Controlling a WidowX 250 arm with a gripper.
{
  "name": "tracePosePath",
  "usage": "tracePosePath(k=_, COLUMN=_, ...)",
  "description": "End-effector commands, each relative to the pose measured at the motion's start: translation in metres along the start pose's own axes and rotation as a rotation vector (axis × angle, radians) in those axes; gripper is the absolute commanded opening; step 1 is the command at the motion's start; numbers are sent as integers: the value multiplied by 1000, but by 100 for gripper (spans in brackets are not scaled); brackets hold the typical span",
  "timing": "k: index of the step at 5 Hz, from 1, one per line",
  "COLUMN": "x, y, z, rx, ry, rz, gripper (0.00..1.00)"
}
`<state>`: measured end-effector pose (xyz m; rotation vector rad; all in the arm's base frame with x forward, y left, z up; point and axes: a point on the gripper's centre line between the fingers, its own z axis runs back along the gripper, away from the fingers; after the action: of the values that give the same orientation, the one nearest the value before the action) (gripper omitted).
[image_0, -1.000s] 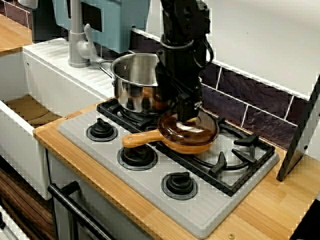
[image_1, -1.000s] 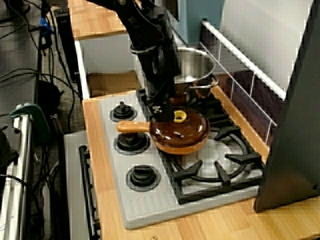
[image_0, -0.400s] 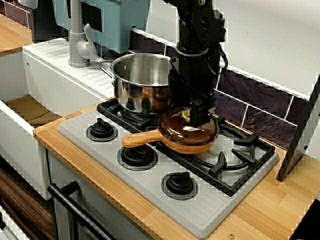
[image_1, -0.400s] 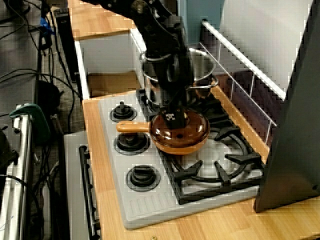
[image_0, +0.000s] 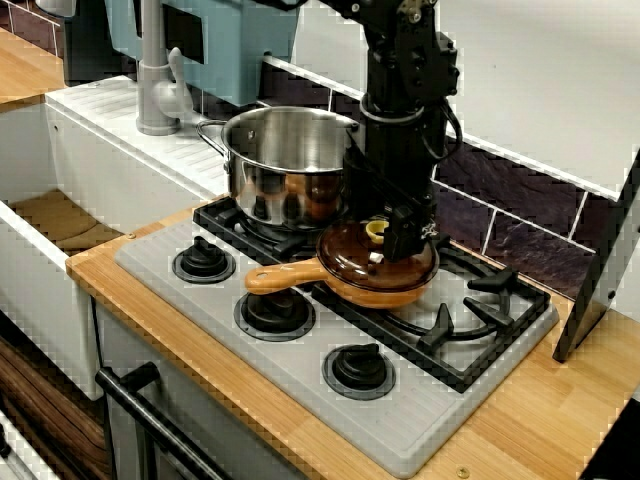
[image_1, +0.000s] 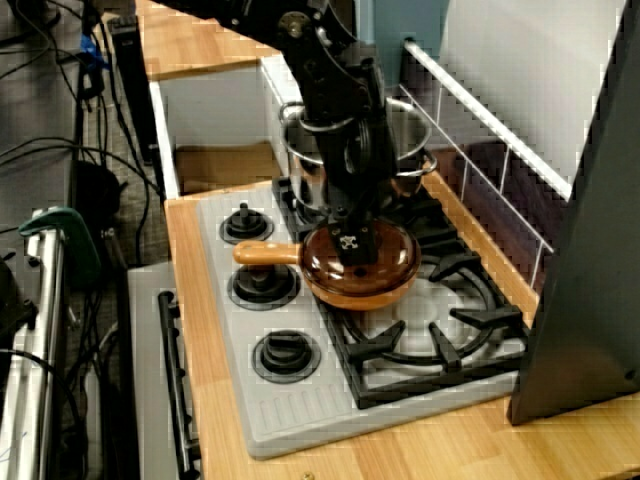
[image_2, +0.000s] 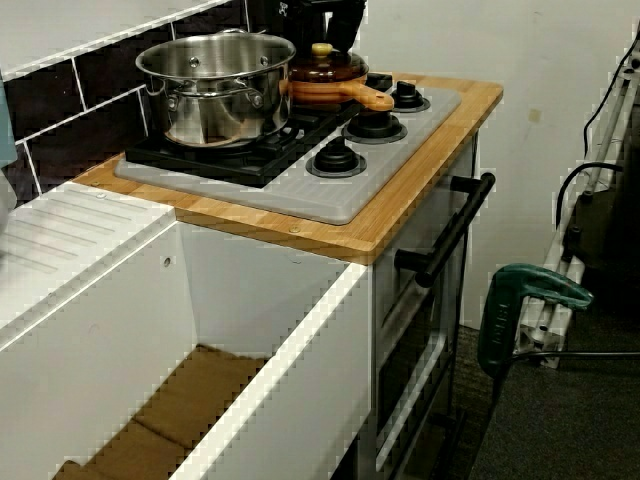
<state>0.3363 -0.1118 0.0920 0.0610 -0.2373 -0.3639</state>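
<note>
An orange pan (image_0: 372, 290) with a long handle (image_0: 285, 278) sits on the black grate, under a brown glass lid (image_0: 352, 262) with a yellow knob (image_0: 375, 230). In the view facing the backsplash, my black gripper (image_0: 403, 238) hangs low over the lid, just right of the knob. In the view from the counter's right end, the gripper (image_1: 352, 243) hides the knob. In the view from the sink side, the knob (image_2: 321, 48) shows below the dark gripper (image_2: 330, 18). The fingers stand open. A steel pot (image_0: 285, 165) stands right behind the pan.
Three burner dials (image_0: 275, 310) line the grey hob's front. A white sink (image_0: 60, 220) and grey tap (image_0: 155, 80) lie to the left. A dark slanted panel (image_0: 600, 270) stands at the right end. An oven handle (image_2: 450, 230) and a green clamp (image_2: 525, 300) sit below the counter.
The gripper has shifted rightward across the lid, from over the knob to its right side, uncovering the knob in the view facing the backsplash. Pan, lid and pot have not moved.
</note>
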Motion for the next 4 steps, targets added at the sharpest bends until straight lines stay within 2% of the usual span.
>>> tracePosePath(k=1, x=7, y=7, z=12, rx=-13, ry=-33, rz=4, gripper=0)
tracePosePath(k=4, x=4, y=13, z=23, rx=-31, ry=-38, rz=-15, gripper=0)
